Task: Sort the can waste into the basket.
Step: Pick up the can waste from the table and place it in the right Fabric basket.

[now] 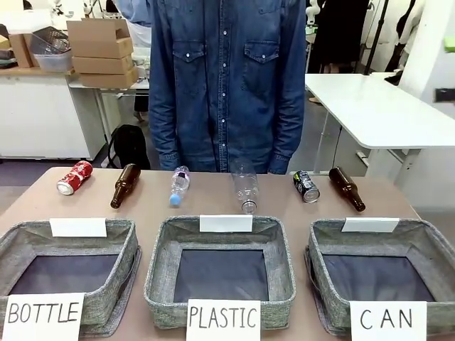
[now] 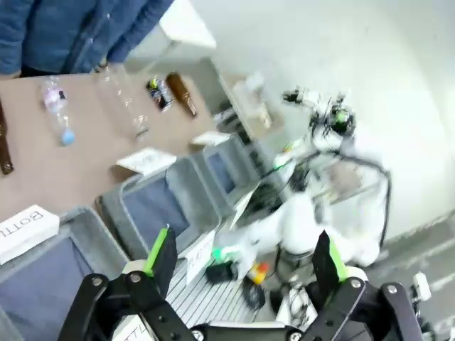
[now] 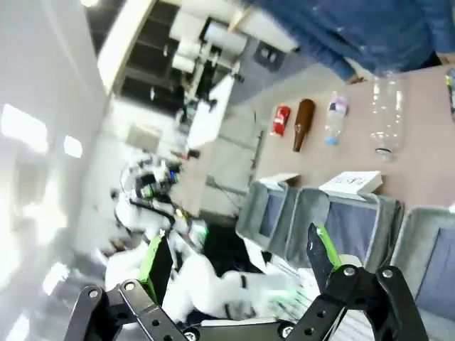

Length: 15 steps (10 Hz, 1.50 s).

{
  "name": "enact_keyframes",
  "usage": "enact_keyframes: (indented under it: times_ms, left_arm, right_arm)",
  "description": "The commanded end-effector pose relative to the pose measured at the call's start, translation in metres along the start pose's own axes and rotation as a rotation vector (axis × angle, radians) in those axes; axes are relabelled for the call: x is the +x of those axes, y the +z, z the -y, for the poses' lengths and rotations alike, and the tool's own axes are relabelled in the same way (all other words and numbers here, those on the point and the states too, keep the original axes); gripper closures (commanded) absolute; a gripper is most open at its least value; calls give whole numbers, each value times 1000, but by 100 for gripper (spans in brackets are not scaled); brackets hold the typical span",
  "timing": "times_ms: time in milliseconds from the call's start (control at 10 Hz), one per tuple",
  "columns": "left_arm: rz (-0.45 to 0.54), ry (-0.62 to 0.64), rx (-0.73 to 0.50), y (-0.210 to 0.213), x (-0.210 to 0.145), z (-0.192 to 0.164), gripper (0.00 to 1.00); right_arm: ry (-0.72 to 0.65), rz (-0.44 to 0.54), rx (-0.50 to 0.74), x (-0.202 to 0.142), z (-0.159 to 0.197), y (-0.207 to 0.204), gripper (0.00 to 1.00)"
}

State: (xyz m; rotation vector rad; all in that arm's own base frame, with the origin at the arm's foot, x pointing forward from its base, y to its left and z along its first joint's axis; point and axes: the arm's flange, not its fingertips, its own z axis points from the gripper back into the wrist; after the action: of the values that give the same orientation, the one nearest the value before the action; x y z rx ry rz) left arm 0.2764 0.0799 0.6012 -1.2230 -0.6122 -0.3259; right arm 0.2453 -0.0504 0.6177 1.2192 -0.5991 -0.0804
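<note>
Red can (image 1: 75, 177) lies far left on the bench (image 1: 213, 206); black can (image 1: 306, 186) sits behind the CAN basket (image 1: 419, 229). Left jaws and right jaws gape, empty. Brown bottles (image 1: 125, 185) beside them might get grabbed instead.

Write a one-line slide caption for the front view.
Red can, black can, two brown bottles and two clear bottles lie behind the BOTTLE basket, PLASTIC basket and CAN basket; a person stands beyond.
</note>
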Motion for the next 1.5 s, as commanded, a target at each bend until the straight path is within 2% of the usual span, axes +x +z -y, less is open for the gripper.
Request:
enact_keyframes:
  times_ms: [0, 100, 200, 1100, 1200, 1400]
  left_arm:
    - [151, 75, -8, -3, -1, -18, 0]
    - [219, 110, 30, -4, 1, -28, 0]
    - [90, 62, -14, 12, 1, -12, 0]
    - [80, 87, 6, 13, -3, -12, 0]
    - [-8, 117, 99, 7, 11, -23, 0]
    - [-134, 182, 420, 5, 35, -47, 0]
  right_arm:
    - [-182, 102, -48, -11, 23, 9, 0]
    - [0, 0, 0, 0, 0, 0, 0]
    - [0, 0, 0, 0, 0, 0, 0]
    - [0, 0, 0, 0, 0, 0, 0]
    - [0, 0, 0, 0, 0, 0, 0]
    - [0, 0, 0, 0, 0, 0, 0]
